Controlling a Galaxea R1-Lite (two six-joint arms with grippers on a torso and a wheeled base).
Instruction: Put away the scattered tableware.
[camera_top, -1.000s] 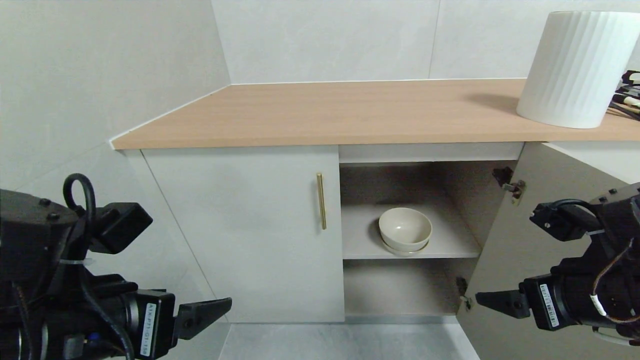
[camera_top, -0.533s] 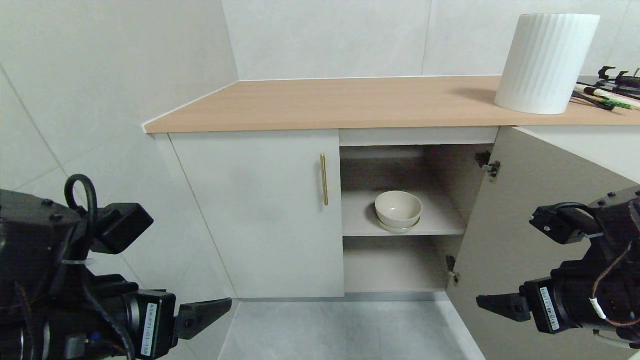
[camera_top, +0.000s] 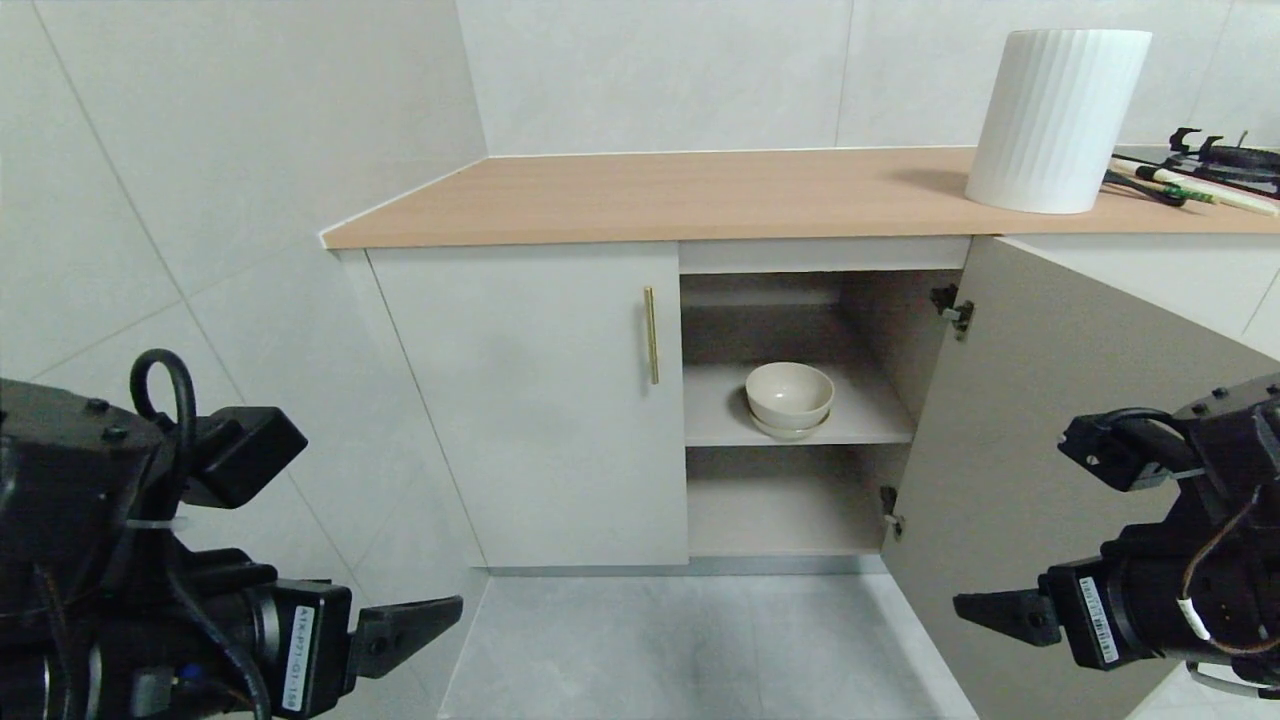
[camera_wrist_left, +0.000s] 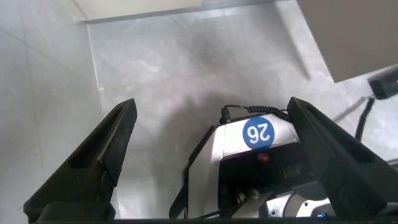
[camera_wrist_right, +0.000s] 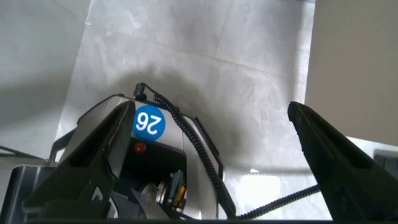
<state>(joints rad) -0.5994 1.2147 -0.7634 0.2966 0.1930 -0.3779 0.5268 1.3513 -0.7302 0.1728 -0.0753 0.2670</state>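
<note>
While both tools hang low over the grey floor (camera_top: 690, 640), the bowl (camera_top: 790, 392) sits inside the open cabinet (camera_top: 820, 254). It is on the upper shelf (camera_top: 870, 425), close to the shelf's front edge and about midway along it. Under it lies what looks like a shallow plate (camera_top: 790, 433), though little more than its rim peeks out.

The left tool (camera_wrist_left: 211, 106) has its fingers spread wide with nothing between them. The right tool (camera_wrist_right: 211, 107) is spread just as wide and is also empty. The bowl is well apart from both, ahead of them and between them.

The cabinet's right door (camera_top: 1000, 420) is swung out near the right tool. The left door (camera_top: 530, 400) is closed and has a brass handle (camera_top: 651, 335). Near the right end of the counter (camera_top: 650, 195) stands a white ribbed cylinder (camera_top: 1055, 120), with some long utensils (camera_top: 1190, 185) just beside it.
</note>
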